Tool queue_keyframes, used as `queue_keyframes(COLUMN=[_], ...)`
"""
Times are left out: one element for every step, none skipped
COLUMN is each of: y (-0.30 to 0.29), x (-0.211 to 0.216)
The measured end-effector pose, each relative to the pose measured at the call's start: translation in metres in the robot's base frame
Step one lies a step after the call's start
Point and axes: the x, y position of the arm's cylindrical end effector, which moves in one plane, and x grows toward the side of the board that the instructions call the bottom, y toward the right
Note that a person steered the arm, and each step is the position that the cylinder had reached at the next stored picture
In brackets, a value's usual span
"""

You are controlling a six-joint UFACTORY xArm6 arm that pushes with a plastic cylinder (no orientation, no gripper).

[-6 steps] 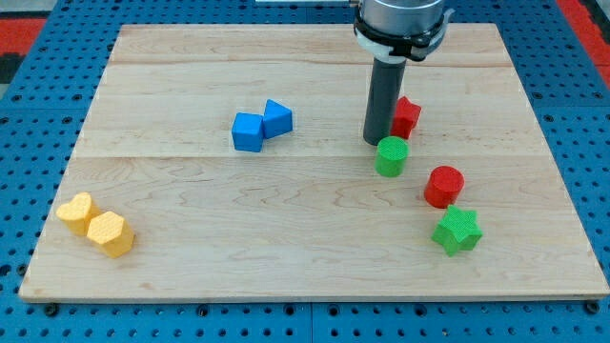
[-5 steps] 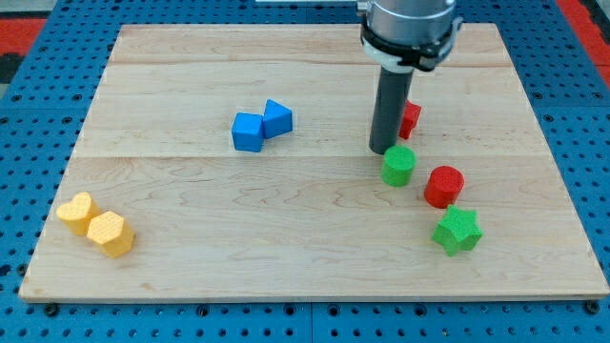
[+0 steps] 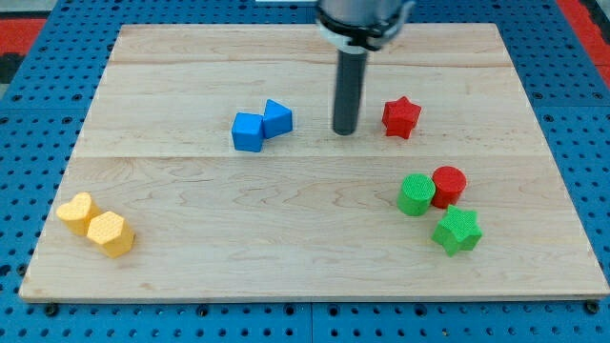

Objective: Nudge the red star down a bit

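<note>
The worktop (image 3: 191, 219) is a pale wooden board lying on a blue perforated base. The red star (image 3: 401, 117) sits towards the view's upper right. Two blue blocks, one a cube (image 3: 248, 131) and the other an angular block (image 3: 277, 118), touch each other left of centre. At the lower right, a green cylinder (image 3: 415, 194) touches a red cylinder (image 3: 448, 185), with a green star (image 3: 457, 231) just below them. Near the lower left corner, a yellow heart-shaped block (image 3: 74, 212) touches a yellow hexagonal block (image 3: 110, 234). The rod's tip (image 3: 344, 131) meets the board between the blue pair and the red star, apart from both.
</note>
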Motion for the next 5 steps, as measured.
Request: queue_keyframes(y=[-0.032, -0.011, -0.003, 0.015, 0.054], x=[-0.026, -0.036, -0.055, -0.059, -0.056])
